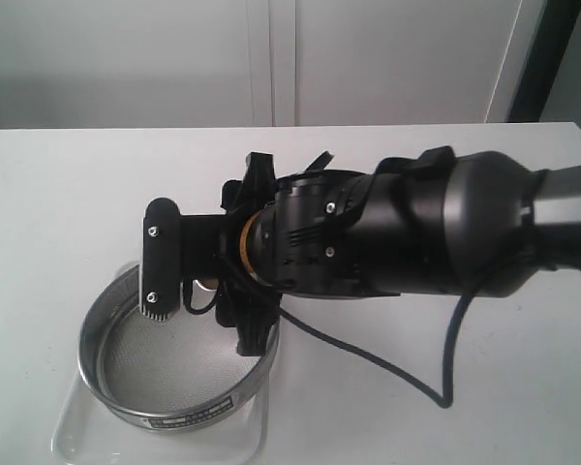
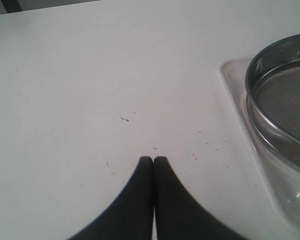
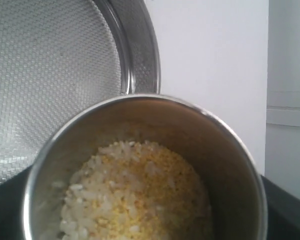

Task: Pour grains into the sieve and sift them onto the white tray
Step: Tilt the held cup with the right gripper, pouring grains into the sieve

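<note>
The sieve (image 1: 116, 399), a wide metal ring with a mesh bottom and a label strip, sits in the white tray (image 1: 66, 438) at the lower left. My right gripper (image 1: 203, 291) reaches across over the sieve's far rim and is shut on a small steel cup (image 3: 155, 102). In the cup lie the grains (image 3: 135, 195), whitish rice mixed with fine yellow granules. The sieve mesh (image 3: 50, 75) beyond the cup shows no grains. My left gripper (image 2: 153, 159) is shut over bare table, with the sieve (image 2: 270, 125) and tray corner (image 2: 232, 75) off to one side.
The right arm's black body (image 1: 416, 232) covers the middle of the white table (image 1: 68, 194), and its cable (image 1: 387, 373) trails over the table near the sieve. A few specks (image 2: 124, 119) dot the table by the left gripper. White wall panels stand behind.
</note>
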You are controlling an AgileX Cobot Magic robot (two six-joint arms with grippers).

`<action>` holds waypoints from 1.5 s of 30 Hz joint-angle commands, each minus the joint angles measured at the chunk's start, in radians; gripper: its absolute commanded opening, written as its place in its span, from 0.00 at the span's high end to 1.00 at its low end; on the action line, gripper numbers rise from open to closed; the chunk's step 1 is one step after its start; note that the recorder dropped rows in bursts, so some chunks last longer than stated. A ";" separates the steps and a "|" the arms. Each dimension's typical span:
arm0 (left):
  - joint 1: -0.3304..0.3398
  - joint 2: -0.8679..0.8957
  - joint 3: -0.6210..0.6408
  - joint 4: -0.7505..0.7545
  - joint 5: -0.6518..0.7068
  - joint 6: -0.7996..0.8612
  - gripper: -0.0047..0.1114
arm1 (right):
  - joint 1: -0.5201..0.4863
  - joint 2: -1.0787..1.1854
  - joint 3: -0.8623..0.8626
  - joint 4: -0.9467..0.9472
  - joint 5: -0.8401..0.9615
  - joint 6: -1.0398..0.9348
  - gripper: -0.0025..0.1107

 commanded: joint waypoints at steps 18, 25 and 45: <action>-0.005 -0.001 0.004 -0.010 0.002 -0.009 0.96 | 0.046 0.069 -0.082 -0.002 0.112 -0.180 0.98; -0.005 -0.001 0.004 -0.010 0.002 -0.009 0.96 | 0.046 0.073 -0.082 -0.002 0.119 -0.231 0.98; -0.005 -0.001 0.004 -0.010 0.002 -0.009 0.96 | 0.062 0.113 -0.117 -0.024 0.190 -0.297 0.98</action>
